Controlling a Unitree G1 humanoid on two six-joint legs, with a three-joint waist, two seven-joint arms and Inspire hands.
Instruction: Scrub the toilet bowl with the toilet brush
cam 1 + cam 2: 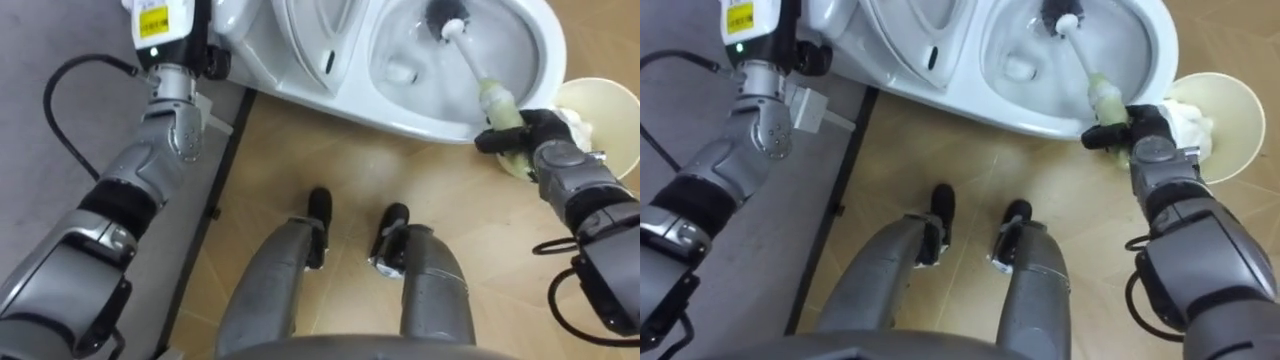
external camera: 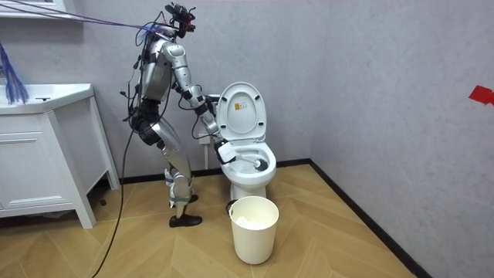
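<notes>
Far right, down in the toilet [image 1: 400, 122] bowl, the toilet brush [image 1: 468, 62] has its bristle head against the far inner wall. Handle slants toward our right hand [image 1: 525, 135], which is clenched round the handle's near end, just at the rim. Left hand [image 1: 185, 35] is far left, up beside the raised lid [image 1: 305, 30]; we cannot tell its state. Waste bin [image 1: 620, 130] sits just right of the bowl, close to our right wrist. We read this as the scrubbing step. Next move likely calls for sweeping the head round the bowl wall with steady pressure, keeping the handle off the rim and the arm clear of the bin.
</notes>
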